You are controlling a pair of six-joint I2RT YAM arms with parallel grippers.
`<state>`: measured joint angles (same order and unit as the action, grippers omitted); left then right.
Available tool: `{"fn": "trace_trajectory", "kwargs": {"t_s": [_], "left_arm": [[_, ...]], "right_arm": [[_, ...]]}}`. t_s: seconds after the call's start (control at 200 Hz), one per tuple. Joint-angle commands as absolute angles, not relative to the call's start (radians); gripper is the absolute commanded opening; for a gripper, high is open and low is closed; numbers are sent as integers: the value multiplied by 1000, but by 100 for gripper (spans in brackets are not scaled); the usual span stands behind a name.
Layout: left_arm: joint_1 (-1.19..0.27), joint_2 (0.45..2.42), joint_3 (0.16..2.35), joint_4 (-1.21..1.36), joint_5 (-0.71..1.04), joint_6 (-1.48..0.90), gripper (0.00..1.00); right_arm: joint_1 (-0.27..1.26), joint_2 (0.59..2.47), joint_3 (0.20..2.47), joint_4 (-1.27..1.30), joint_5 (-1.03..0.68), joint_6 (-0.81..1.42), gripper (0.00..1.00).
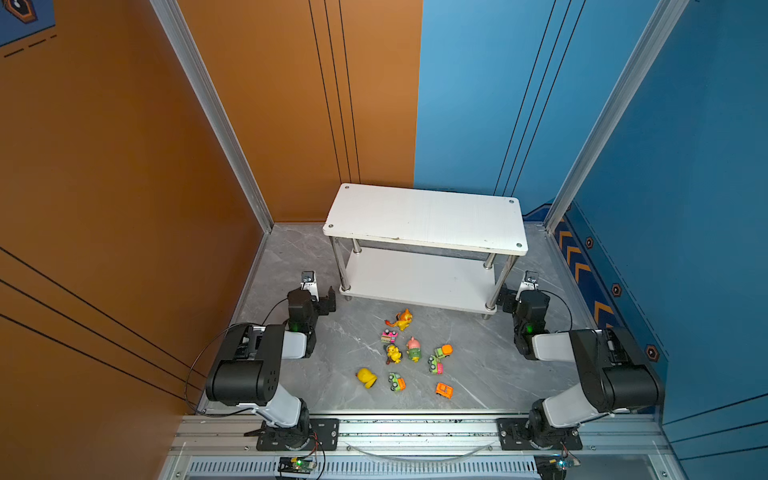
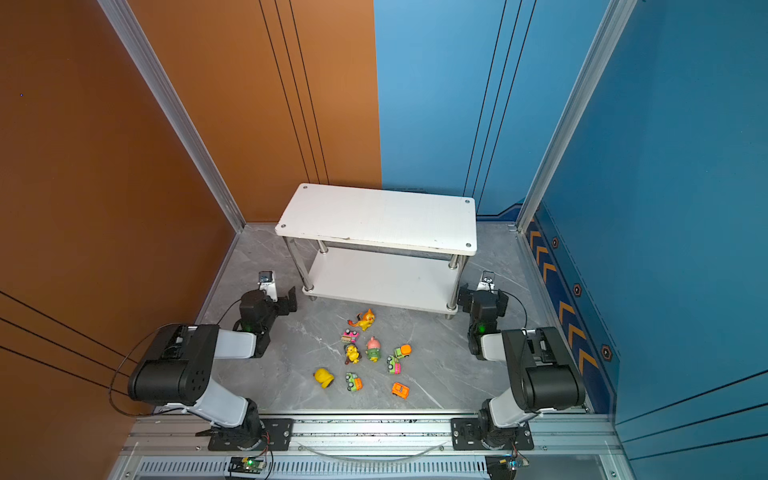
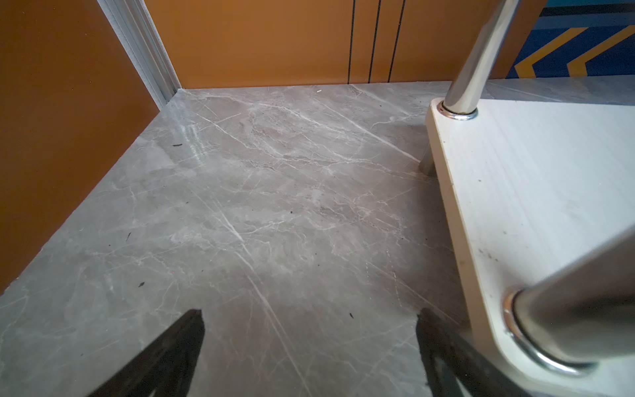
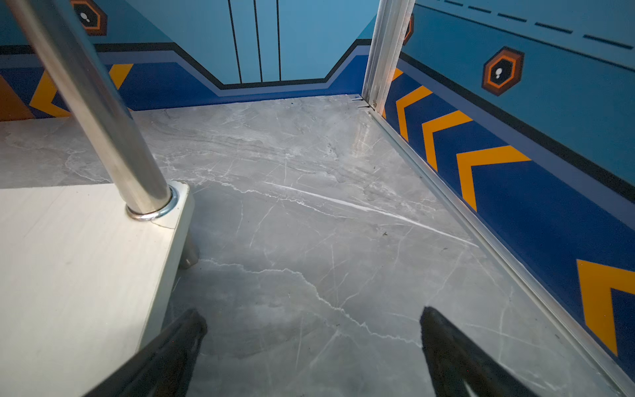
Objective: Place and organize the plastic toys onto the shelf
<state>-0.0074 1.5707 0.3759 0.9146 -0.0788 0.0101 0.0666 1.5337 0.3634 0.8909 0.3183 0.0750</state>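
The plastic toys lie scattered on the grey floor in front of the shelf [image 1: 424, 216] [image 2: 378, 216], both boards bare. Among them are an orange figurine [image 1: 401, 319], a pink car [image 1: 388, 335], a yellow figurine [image 1: 393, 353], a tipped yellow toy [image 1: 366, 377] and an orange car [image 1: 444, 390]. My left gripper [image 1: 327, 301] [image 3: 309, 316] is open and empty by the shelf's front left leg. My right gripper [image 1: 505, 300] [image 4: 312, 314] is open and empty by the front right leg. Each wrist view shows the shelf's lower board [image 3: 532, 192] [image 4: 79, 261] and no toys.
An orange wall [image 1: 124, 208] closes the left side and a blue wall [image 1: 685, 208] the right, with aluminium posts [image 1: 216, 124] at the back corners. Both arm bases sit on a metal rail [image 1: 415, 428] along the front edge.
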Motion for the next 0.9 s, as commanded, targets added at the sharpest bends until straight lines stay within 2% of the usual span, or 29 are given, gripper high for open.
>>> {"fn": "trace_trajectory", "kwargs": {"t_s": [0.0,0.896], "left_arm": [[-12,1562,385,913,-79,5,98],[2,1560,380,913,-49,-4,98]], "right_arm": [[72,1532,365,899,334,78,100],[65,1531,365,896,323,81,100]]}}
